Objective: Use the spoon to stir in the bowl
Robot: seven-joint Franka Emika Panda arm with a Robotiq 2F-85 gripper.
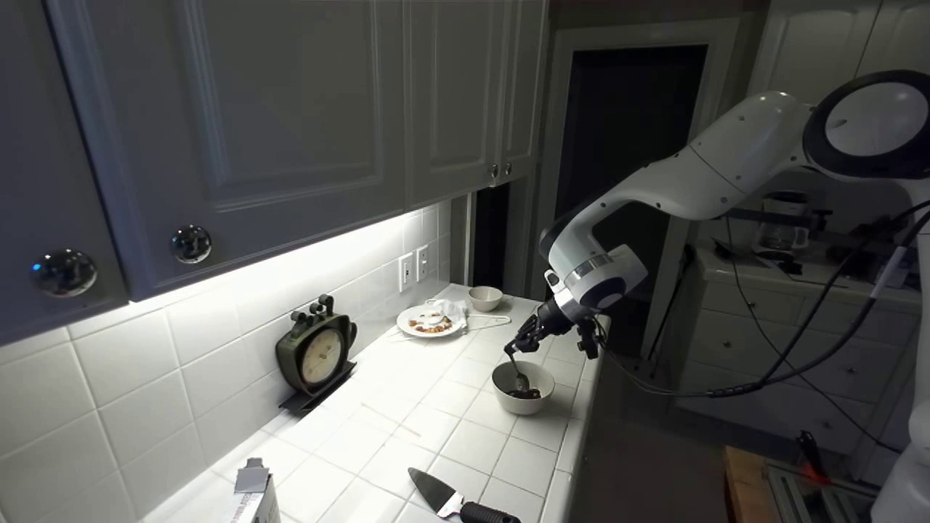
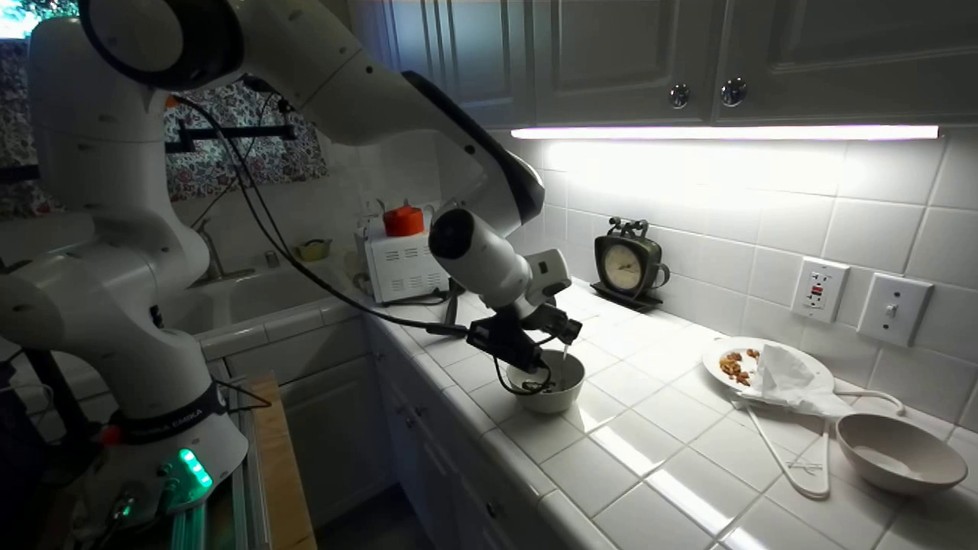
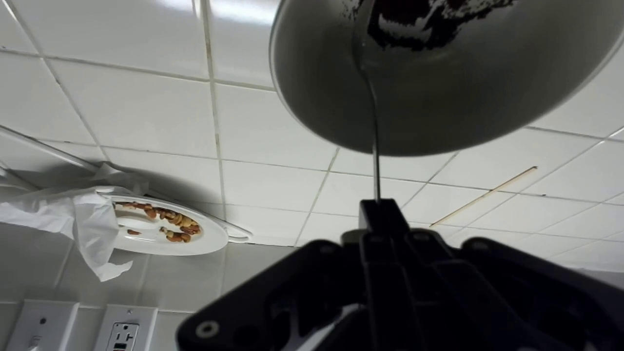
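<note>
The jaws are pinched together, the thin handle of the spoon [image 3: 375, 117] held between their tips. From there the spoon reaches down into the bowl [image 1: 524, 404], its head inside beside dark contents [image 3: 404, 10] too unclear to name. The bowl stands upright on the tiled table [image 1: 472, 443], near its edge. Well apart from it lie a plate [image 3: 213, 237] with brown food [image 3: 178, 236] and crumpled white paper [image 3: 95, 224], and near these a small dish [image 2: 921, 443]

White tiled counter [image 1: 472, 439], deep grey-white bowl [image 1: 520, 405] near its front edge, white plate [image 3: 209, 241], white hanger [image 2: 811, 491] alongside, shallow pale bowl [image 2: 895, 481], thin wooden stick [image 3: 482, 197], green dial clock or scale [image 2: 628, 263], black-handled cake server [image 1: 452, 503], carton [image 1: 254, 503], vented white appliance [image 2: 403, 267].
</note>
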